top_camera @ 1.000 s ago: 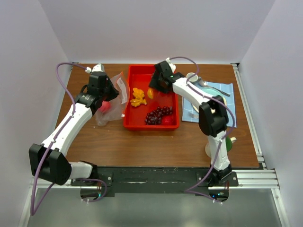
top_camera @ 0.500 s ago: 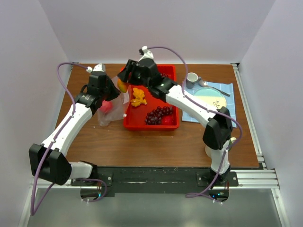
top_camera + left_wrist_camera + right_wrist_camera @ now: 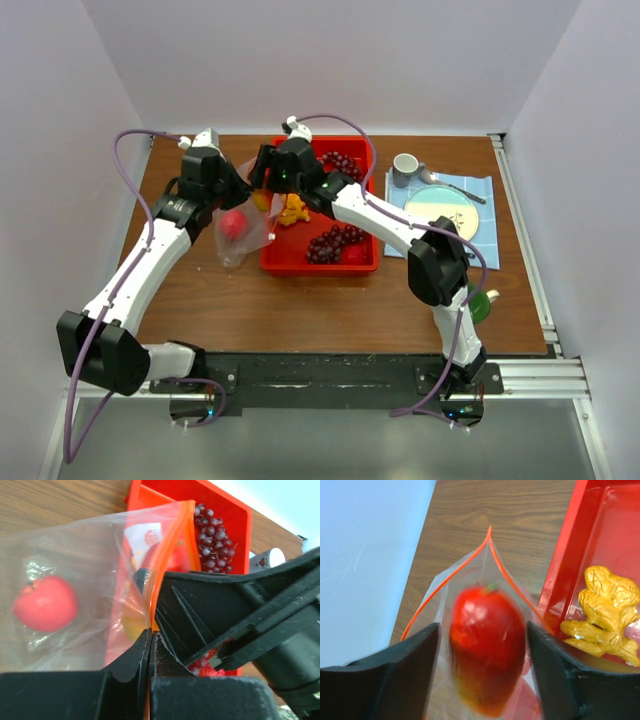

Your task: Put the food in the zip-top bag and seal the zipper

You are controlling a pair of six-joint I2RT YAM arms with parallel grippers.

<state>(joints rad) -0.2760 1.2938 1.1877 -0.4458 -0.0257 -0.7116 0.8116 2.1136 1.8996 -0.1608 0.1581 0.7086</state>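
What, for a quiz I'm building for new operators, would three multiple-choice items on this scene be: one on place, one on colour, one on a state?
1. Where is the yellow lump?
A. in the red tray
B. on the blue mat
C. in the cup
2. What colour is the zipper on the bag?
A. blue
B. orange-red
C. green
3. What is the left gripper doing?
A. hanging open over the plate
B. pinching the bag's edge, shut
C. holding a spoon
Answers: 1 A, it lies on the tray floor; 2 B, the strip along the mouth is orange-red; 3 B, its fingers meet on the plastic.
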